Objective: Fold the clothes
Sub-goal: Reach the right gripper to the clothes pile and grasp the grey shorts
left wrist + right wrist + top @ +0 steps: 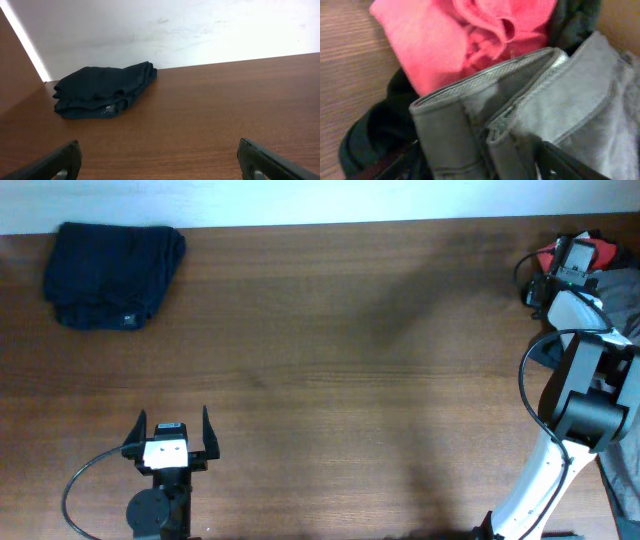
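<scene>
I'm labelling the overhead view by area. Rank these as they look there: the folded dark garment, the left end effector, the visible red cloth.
Largest: folded dark garment, clearly.
Middle: left end effector.
Smallest: red cloth; only a small patch shows.

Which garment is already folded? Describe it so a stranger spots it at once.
On the wooden table, look to the far left corner, against the white wall. A navy folded garment lies there alone. Unlike the pink garment and grey garment heaped at the right edge, it is a neat, flat stack.
</scene>
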You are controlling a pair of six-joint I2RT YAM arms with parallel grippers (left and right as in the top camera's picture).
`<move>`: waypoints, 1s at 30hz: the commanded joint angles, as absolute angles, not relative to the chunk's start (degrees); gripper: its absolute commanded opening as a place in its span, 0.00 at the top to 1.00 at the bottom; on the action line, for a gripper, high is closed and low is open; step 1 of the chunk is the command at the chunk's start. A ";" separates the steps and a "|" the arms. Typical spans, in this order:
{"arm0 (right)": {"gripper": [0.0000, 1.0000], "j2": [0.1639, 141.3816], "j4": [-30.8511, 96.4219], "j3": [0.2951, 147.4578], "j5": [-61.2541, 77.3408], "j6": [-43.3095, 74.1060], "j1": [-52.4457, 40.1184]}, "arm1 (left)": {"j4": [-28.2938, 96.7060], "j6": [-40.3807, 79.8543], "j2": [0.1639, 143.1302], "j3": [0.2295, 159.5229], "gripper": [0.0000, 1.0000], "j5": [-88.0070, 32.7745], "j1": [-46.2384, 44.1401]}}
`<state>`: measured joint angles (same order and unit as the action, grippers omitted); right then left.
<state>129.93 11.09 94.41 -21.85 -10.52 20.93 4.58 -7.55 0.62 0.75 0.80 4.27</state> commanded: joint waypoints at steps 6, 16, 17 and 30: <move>0.38 130.91 10.92 95.35 -24.67 -10.26 21.02 | 4.80 -8.27 0.30 0.51 0.01 0.19 4.56; 0.84 130.04 11.55 95.59 -24.69 -9.43 20.97 | 4.80 -8.27 0.30 0.51 0.01 0.19 4.56; 0.89 129.69 11.62 95.59 -24.69 -8.84 20.97 | 4.80 -8.29 0.30 0.51 0.01 0.19 4.56; 0.96 121.01 15.66 95.59 -24.47 0.38 20.97 | 4.80 -8.29 0.30 0.51 0.01 0.19 4.56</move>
<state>125.73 15.16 94.52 -24.38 -3.25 21.02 4.58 -7.55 0.62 0.75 0.80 4.27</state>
